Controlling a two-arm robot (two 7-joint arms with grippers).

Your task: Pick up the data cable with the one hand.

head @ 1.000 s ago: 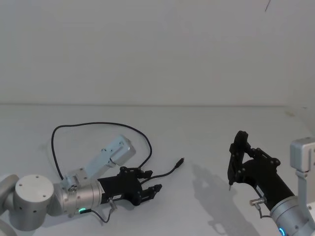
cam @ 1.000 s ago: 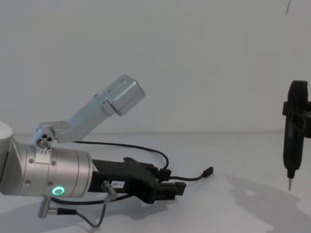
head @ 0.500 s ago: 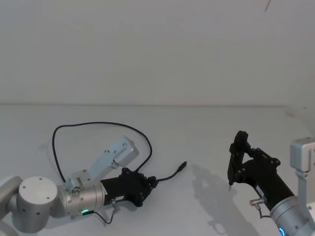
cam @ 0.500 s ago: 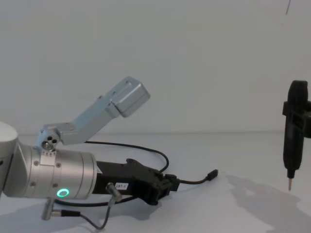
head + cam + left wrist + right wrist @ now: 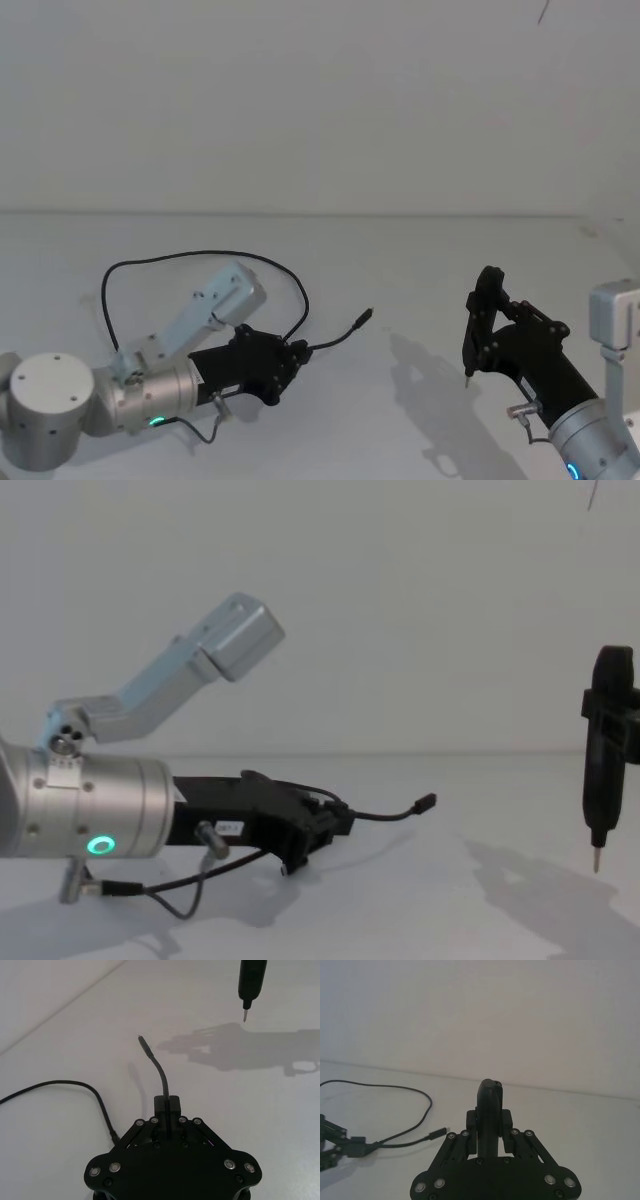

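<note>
Two grippers are seen above the white table point(image 5: 420, 270). The left gripper point(image 5: 296, 353), black and forked on a silver cylinder point(image 5: 90, 810) with a green ring light point(image 5: 98, 845), is extended forward from the robot's left side. It is held a little off the table, with its shadow cast below it in the chest view. Its fingers are drawn narrow and clamped on the data cable point(image 5: 200, 254) a short way back from one plug point(image 5: 367, 316). That short free end is pointed past the fingertips towards the middle of the table. It is held clear of the surface, as its separate shadow in the left wrist view shows. The rest of the cable is laid in a wide loop on the table beyond the left arm, farther from the robot. An electric screwdriver point(image 5: 467, 375), slim and tapering to a metal tip, is hung upright on the right, well apart from the cable, with the right gripper's fingers closed on it.
</note>
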